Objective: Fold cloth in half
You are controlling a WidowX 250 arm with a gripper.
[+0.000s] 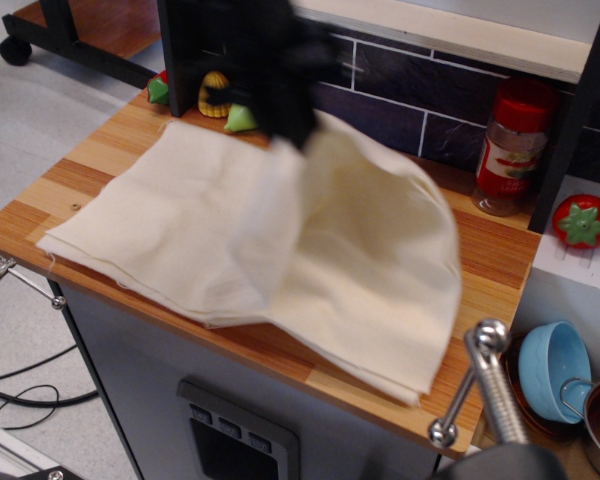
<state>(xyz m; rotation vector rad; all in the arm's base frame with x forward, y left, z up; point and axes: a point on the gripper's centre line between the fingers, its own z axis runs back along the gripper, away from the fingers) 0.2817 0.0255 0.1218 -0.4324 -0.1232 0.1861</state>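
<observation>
The cream cloth [180, 215] lies on the wooden counter [490, 270]. Its right part is lifted and arches over toward the left, hanging from my gripper [298, 135]. The gripper is a dark, motion-blurred shape above the cloth's middle, near the back of the counter, and it is shut on the cloth's raised edge. The left half of the cloth lies flat. The fingertips themselves are blurred.
A toy corn [216, 92], a green toy [242, 118] and a red toy [158, 88] sit at the back left. A red-lidded jar [513, 145] stands at the back right. A toy strawberry [582, 220] and a blue cup [555, 370] are to the right.
</observation>
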